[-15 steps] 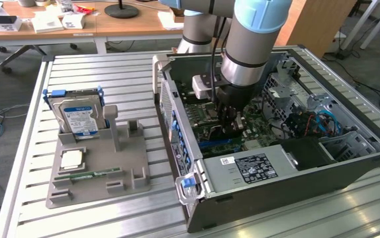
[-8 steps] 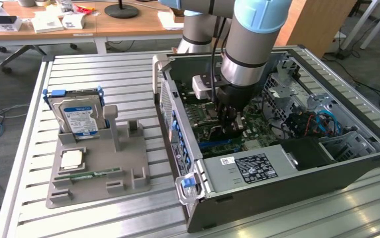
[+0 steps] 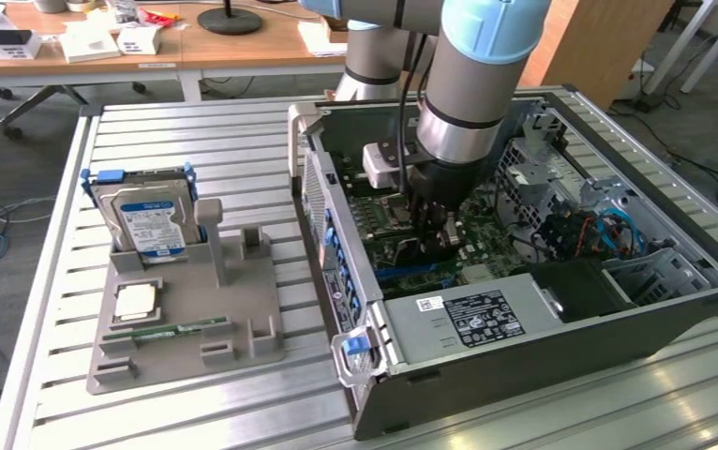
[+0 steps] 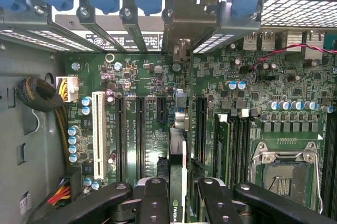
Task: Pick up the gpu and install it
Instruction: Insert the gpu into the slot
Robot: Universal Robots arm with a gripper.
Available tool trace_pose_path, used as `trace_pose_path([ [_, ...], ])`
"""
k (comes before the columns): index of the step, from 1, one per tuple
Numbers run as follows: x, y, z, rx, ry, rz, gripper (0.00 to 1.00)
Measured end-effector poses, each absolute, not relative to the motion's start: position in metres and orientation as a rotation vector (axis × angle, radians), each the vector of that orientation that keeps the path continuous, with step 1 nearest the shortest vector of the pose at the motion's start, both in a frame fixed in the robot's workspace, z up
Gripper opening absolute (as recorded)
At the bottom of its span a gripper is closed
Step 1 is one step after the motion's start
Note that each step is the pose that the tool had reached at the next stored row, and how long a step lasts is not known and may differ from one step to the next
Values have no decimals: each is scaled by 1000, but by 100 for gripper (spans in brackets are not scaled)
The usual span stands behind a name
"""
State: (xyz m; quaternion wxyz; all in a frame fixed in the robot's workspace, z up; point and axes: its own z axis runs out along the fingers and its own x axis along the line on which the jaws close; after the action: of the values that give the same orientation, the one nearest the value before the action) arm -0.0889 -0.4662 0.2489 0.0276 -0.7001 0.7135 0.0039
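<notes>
Edgewise, gpu (image 4: 178, 182) between gripper (image 4: 178, 195) fingers (above motherboard (image 4: 142, 124) slots)

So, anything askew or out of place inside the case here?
Nothing stands out. The end effector holds the gpu edge-on, upright over the motherboard inside the computer case. The hard drive stands in its grey fixture on the table.

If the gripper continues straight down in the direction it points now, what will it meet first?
Probably the motherboard: the gripper points down into the open computer case, holding the gpu edge-on above the expansion slots. How much gap remains is unclear.
</notes>
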Motion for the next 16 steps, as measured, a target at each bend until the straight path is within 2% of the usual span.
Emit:
trace_pose_path([
  [16,-89,-466,248,-2159,2200,18,26],
])
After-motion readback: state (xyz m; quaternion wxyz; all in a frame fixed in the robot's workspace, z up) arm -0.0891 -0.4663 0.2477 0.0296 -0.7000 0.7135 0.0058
